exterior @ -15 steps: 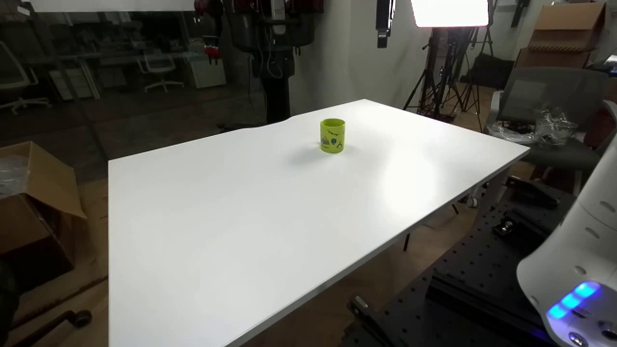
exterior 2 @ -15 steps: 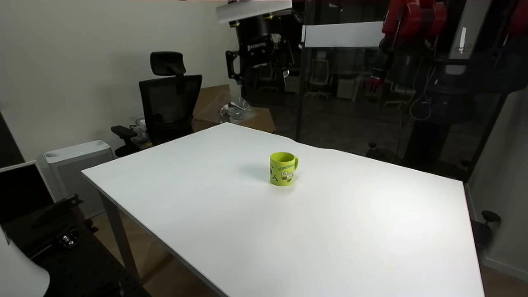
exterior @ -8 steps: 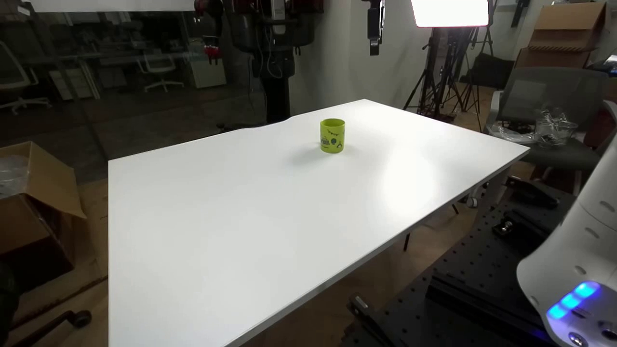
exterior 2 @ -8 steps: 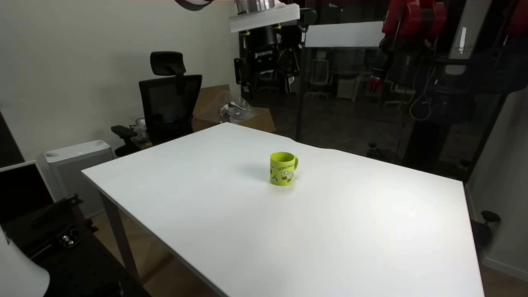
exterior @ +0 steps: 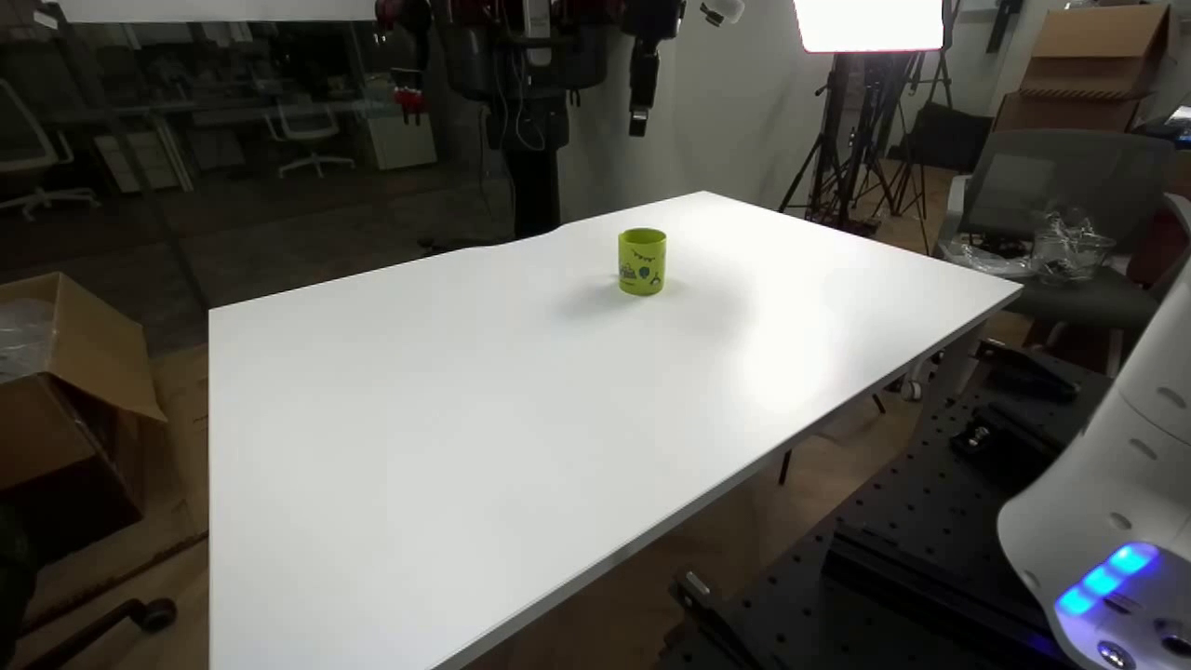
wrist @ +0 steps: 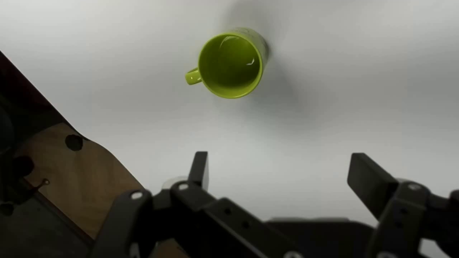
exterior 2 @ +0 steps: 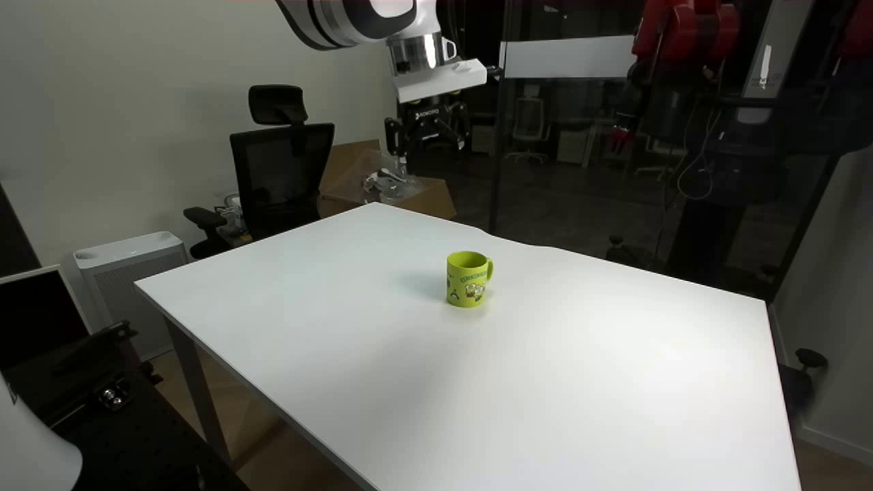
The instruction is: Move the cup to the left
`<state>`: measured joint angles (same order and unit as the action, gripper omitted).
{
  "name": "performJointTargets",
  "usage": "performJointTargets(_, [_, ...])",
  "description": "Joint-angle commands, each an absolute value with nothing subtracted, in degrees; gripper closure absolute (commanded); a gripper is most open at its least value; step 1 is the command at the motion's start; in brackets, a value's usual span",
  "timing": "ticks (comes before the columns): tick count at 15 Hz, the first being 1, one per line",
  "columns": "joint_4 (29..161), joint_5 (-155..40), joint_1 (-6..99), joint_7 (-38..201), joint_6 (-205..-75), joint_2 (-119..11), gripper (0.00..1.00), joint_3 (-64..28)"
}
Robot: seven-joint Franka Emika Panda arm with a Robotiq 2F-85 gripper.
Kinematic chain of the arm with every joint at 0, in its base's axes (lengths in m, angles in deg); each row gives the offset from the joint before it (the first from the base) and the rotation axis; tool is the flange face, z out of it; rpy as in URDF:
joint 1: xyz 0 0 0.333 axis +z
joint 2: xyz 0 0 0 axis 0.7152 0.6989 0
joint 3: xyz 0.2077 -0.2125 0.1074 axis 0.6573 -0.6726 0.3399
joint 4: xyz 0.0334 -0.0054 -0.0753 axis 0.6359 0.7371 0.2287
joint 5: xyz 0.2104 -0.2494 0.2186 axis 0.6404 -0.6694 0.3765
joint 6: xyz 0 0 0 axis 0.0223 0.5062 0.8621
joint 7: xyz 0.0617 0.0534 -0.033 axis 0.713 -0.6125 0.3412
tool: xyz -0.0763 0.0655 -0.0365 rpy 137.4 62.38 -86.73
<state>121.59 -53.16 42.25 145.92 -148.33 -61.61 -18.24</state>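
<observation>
White table [wrist: 107, 107] in wrist view, gripper [wrist: 280, 161] nearest along the bottom, jaws wide apart. Green cup [wrist: 231, 64] upright on the table, upper centre, past the fingertips [wrist: 199, 166]. Beyond, I see a black chair [exterior 2: 281, 169], upper left in an exterior view.

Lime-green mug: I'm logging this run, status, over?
Hand open, empty. Lime-green mug upright on white table. Nothing visible between hand and mug.

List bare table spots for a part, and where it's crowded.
Bare white tabletop both sides of the yellow-green mug, out to either end, and toward the black perforated board. Narrower: mug to wavy edge. Crowded only at the mug; open jaws hang above the tabletop.
</observation>
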Motion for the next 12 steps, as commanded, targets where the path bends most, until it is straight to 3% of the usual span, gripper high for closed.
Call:
performJointTargets(1, [121.1, -53.2, 41.2, 145.6, -148.3, -61.2, 0.0, -16.8])
performJointTargets(12, [128.0, -39.9, 38.1, 145.0, -148.4, -60.0, 0.0, -15.8])
